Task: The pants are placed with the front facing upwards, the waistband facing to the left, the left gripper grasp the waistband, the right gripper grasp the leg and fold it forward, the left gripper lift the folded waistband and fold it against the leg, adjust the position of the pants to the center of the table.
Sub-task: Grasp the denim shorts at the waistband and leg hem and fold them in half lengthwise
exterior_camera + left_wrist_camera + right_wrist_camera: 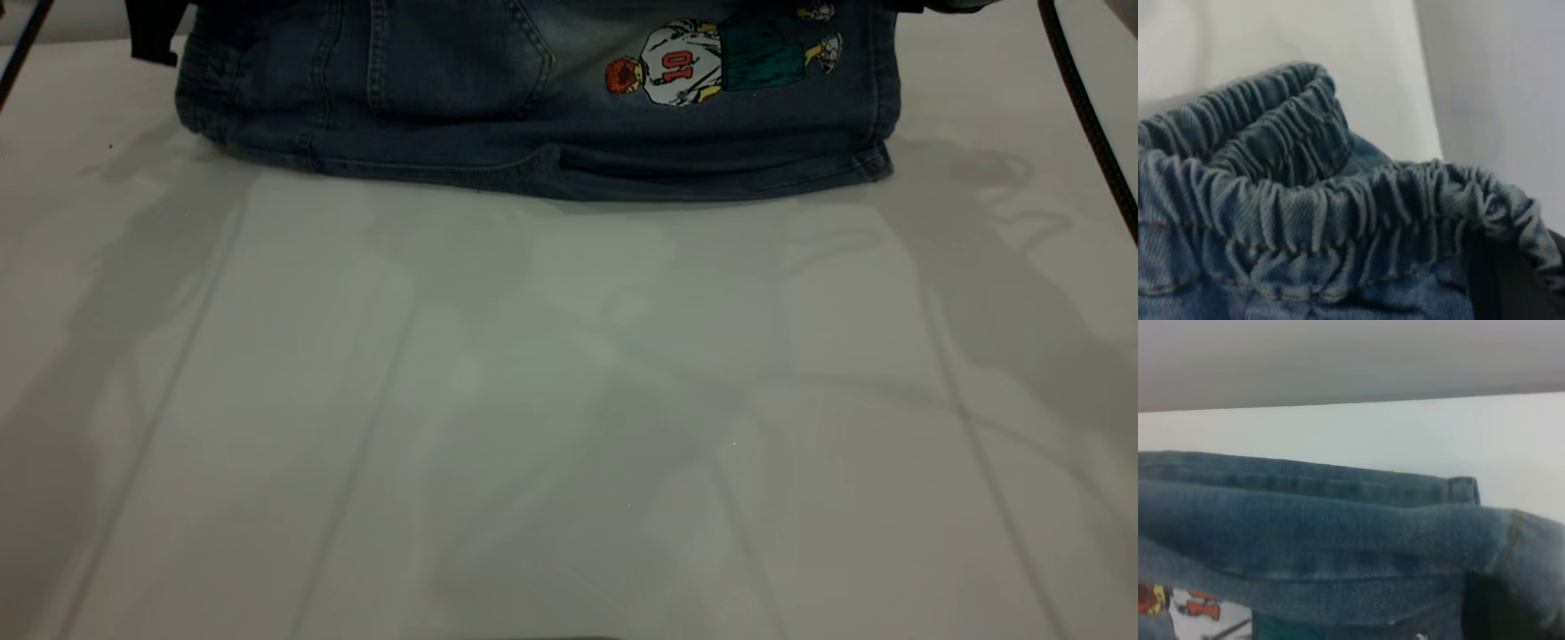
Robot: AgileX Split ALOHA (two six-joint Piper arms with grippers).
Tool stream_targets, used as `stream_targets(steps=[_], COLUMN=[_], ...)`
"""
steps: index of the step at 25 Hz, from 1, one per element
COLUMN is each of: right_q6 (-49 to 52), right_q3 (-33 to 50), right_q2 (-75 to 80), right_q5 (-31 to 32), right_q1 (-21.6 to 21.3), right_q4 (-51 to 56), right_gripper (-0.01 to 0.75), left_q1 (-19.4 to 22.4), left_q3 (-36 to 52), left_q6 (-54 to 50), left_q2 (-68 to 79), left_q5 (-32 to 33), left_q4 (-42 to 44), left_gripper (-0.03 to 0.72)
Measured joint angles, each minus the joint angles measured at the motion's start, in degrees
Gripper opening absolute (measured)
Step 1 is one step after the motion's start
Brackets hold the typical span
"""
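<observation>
denim pants lie folded lengthwise, back print up, at the table's far edge; whether the left pincer pinches the waistband cannot be told, and the next move likely calls for carrying it over onto the leg.

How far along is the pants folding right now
The first fold looks done or nearly so: the pants lie doubled at the table's far edge, basketball print up. In hand: the wrist views sit close over the waistband and the leg, though neither gripper's fingers show clearly. Left: folding the waistband against the leg and moving the pants to the centre.
</observation>
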Motion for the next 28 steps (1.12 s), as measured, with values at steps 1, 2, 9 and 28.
stream_targets(steps=[1, 2, 9, 28], right_q6=[0.00, 0.00, 0.64, 2.54], right_q3=[0.00, 0.00, -0.06, -0.06], right_q2=[0.28, 0.55, 1.67, 1.32], right_q5=[-0.78, -1.36, -4.31, -0.56], right_q1=[0.00, 0.00, 0.00, -0.05], right_q4=[-0.64, -1.34, -3.21, -4.40], right_gripper=[0.036, 0.036, 0.075, 0.461], left_q1=[0.00, 0.00, 0.00, 0.00], left_q3=[-0.49, -0.86, -1.18, -10.88], left_q6=[0.45, 0.72, 3.25, 29.10], left_q2=[0.39, 0.84, 2.48, 2.54], left_q5=[-0.28, -0.45, -1.25, 7.19], left_q4=[0.00, 0.00, 0.77, 1.45], left_gripper=[0.057, 0.057, 0.057, 0.436])
